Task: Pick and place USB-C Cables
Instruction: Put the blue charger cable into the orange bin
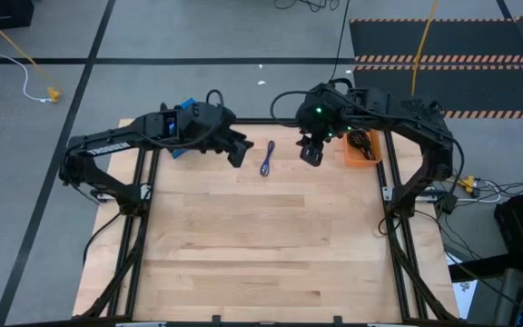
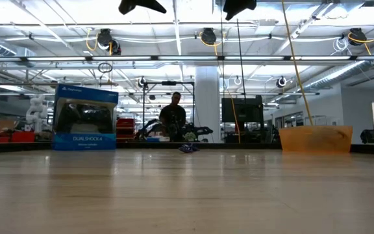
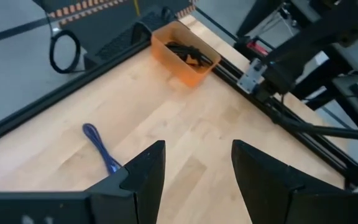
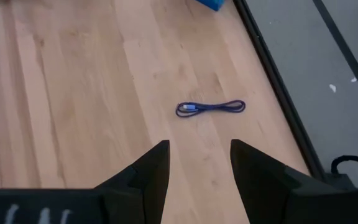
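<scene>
A purple-blue folded cable (image 1: 267, 159) lies flat on the wooden table near its far edge; it also shows in the left wrist view (image 3: 101, 149), the right wrist view (image 4: 210, 108) and, small, the low view (image 2: 187, 148). Black cables (image 1: 363, 143) lie inside an orange bin (image 1: 350, 154), the black cables (image 3: 190, 53) showing again in the left wrist view. My left gripper (image 1: 237, 151) hovers open to the left of the purple cable. My right gripper (image 1: 310, 151) hovers open to its right, between cable and bin. Both grippers are well above the table.
A blue game-controller box (image 2: 85, 117) stands at the far left of the table, behind my left arm. The orange bin (image 2: 315, 138) sits at the far right corner. Black frame rails (image 1: 396, 227) run along the table's sides. A person (image 2: 173, 119) stands in the room beyond.
</scene>
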